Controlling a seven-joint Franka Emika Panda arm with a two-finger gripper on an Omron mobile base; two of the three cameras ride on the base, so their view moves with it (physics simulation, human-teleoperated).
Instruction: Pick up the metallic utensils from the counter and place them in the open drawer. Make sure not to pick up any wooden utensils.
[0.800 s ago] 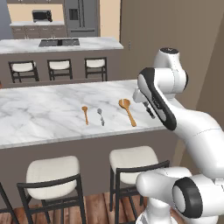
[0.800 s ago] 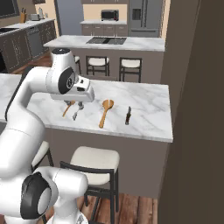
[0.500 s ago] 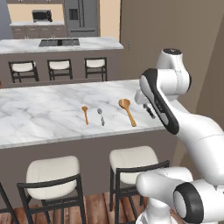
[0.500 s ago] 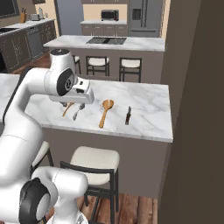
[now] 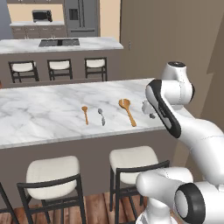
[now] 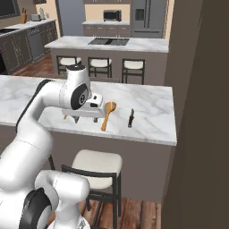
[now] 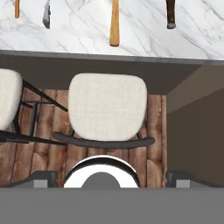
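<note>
No writing is seen. On the counter (image 5: 39,118), four utensils are counted: one silver spoon (image 5: 101,116), one dark-handled utensil (image 6: 130,118) at its 3 o'clock, two wooden spoons (image 5: 127,111). Gripper (image 6: 85,119) is held open in front of the counter. Two stools (image 5: 53,173) below.

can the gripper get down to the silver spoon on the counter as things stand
Probably yes: the open gripper hangs in front of the counter, and the silver spoon lies bare between two wooden spoons with nothing over it.
</note>
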